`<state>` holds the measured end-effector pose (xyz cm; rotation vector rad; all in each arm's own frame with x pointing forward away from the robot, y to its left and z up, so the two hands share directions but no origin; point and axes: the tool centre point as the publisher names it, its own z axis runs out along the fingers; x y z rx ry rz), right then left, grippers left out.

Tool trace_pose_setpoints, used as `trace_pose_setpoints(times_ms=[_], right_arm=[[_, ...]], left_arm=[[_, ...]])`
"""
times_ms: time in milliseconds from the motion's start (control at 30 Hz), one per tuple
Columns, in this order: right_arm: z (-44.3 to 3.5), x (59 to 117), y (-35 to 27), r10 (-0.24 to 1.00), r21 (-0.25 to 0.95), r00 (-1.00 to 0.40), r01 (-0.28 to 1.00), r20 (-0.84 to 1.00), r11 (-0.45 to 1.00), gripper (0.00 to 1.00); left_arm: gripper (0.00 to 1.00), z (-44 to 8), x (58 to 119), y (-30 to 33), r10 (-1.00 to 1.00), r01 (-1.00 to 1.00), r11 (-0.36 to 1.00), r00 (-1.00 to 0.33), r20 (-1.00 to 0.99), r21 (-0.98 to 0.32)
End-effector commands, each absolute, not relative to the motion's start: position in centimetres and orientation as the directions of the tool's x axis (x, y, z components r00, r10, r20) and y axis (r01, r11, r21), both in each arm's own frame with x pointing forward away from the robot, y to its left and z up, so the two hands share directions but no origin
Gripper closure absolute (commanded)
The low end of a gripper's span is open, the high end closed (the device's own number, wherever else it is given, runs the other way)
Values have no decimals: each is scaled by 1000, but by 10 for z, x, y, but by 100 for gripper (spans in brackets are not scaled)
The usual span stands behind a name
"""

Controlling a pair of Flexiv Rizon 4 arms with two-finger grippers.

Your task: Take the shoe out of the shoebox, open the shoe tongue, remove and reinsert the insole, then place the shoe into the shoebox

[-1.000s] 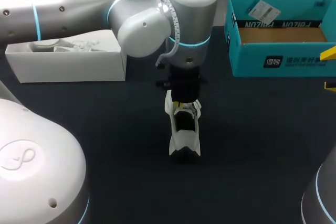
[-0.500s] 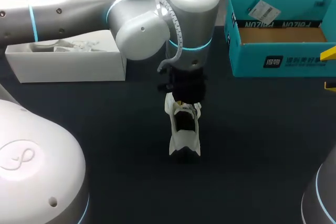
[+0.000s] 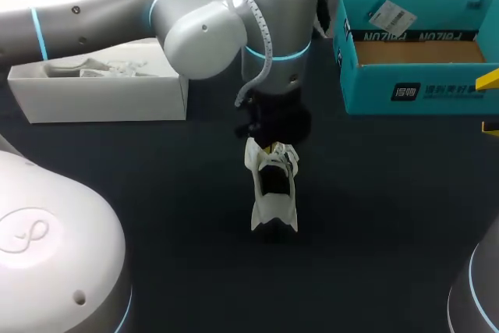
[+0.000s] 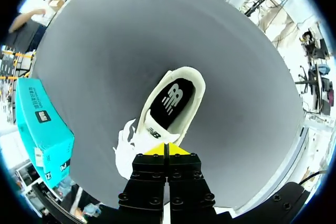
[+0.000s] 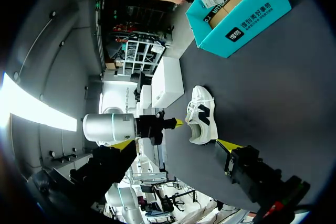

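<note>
White lace-up sneaker [image 3: 273, 196] stands on its sole near the middle of the dark worktop [image 3: 156, 193], heel toward the near edge. It is well apart from the open teal cardboard shoebox [image 3: 413, 87] at the far right corner. Our silver left arm [image 3: 117, 5] comes in from the left edge and hangs straight down over the shoe's laced end. Its gripper [image 4: 167, 149] has both yellow tips pressed together right at the front rim of the shoe's opening, by the tongue. Whether any fabric is pinched between them we cannot tell. From the left wrist we look down into the shoe at the black insole [image 4: 169, 103] lying flat inside, with the white laces [image 4: 126, 142] spilling to one side of the fingers. Our right gripper [image 5: 176, 145] hangs by the right edge of the worktop with its fingers spread wide, holding nothing, the sneaker ahead of it. A white open box [image 3: 101, 99] with pale contents we cannot make out sits along the far left edge.
</note>
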<state>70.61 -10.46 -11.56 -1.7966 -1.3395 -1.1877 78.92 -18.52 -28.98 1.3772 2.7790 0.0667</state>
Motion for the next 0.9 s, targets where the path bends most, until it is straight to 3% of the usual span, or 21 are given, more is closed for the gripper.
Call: trace_pose_setpoints(times_ms=[33,467,600,900], right_arm=[[-116,704,-104,417,48,94,947,904,-317,0],[-116,704,-104,417,48,94,947,904,-317,0],[-116,704,-104,417,48,94,947,904,-317,0],[-116,704,-104,417,48,94,947,904,-317,0]], left_arm=[[100,-293,787,-177,421,420,906,-907,5,46],[100,-293,787,-177,421,420,906,-907,5,46],[100,-282,780,-170,337,334,937,-942,9,-100],[100,-273,748,-167,176,173,973,-984,6,-156]])
